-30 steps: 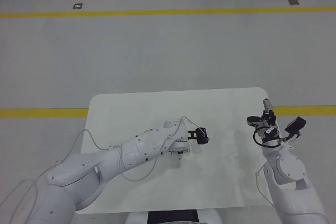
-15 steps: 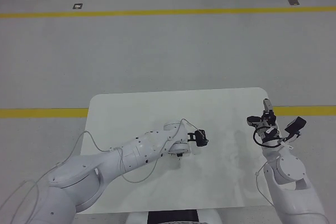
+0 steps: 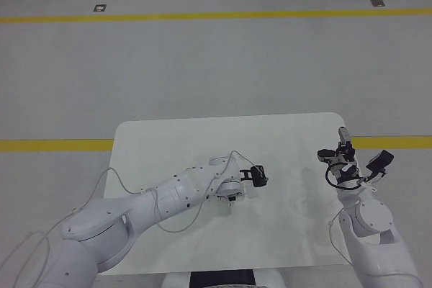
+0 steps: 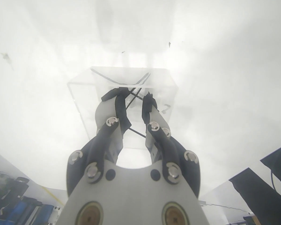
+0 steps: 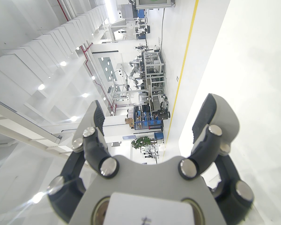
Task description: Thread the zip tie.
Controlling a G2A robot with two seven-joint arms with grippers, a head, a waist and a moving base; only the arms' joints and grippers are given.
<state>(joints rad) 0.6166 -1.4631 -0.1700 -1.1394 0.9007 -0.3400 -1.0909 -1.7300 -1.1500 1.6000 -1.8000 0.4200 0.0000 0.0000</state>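
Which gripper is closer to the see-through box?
Left. The left gripper is right at the clear box; the right gripper sits by the table's edge, well away.

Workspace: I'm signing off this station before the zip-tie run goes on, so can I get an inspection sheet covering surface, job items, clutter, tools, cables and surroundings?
Surface: white table with rounded corners.
Job's things: thin black zip tie, seen within the outline of a clear box near the table's middle.
Clutter: a few small dark specks on the table.
Tools: left tool at the box, open by a narrow gap, with the zip tie crossing between its fingers. Right tool open, empty, by the table's right edge.
Cables: black cable looped at the right wrist.
Surroundings: grey floor with yellow lines; hall with machinery.
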